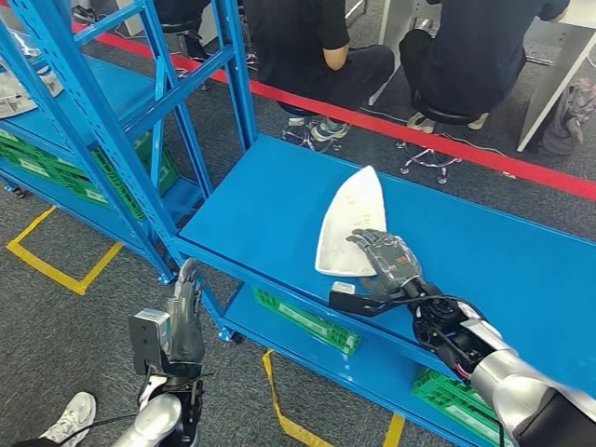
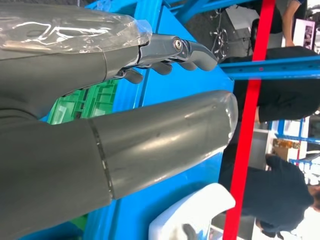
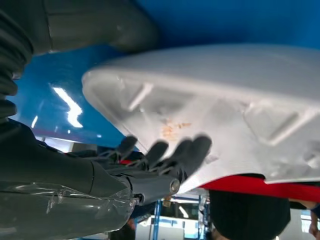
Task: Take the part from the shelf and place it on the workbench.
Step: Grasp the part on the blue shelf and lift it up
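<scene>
Nearest, the left hand [image 1: 184, 312] is hanging low beside the shelf [image 1: 281, 200] corner over the grey floor [image 1: 56, 326], holding nothing; in the left wrist view its fingers [image 2: 188, 50] are lying nearly straight and apart, so it is released. A white shoe [image 1: 70, 416] is showing at the bottom edge by that arm. Further out, the right hand [image 1: 383, 265] is reaching over the shelf's front edge, fingers spread on the near end of the white part [image 1: 351, 223]; the right wrist view is showing dark fingers [image 3: 188, 155] against the part's ribbed surface, thumb on the other side, but a closed grasp cannot be told. The part is lying on the blue shelf deck, pointed end facing away. Green crates [image 1: 309, 321] are sitting on the lower level. Beyond the red floor line [image 1: 456, 144], seated people [image 1: 317, 56] are facing away.
</scene>
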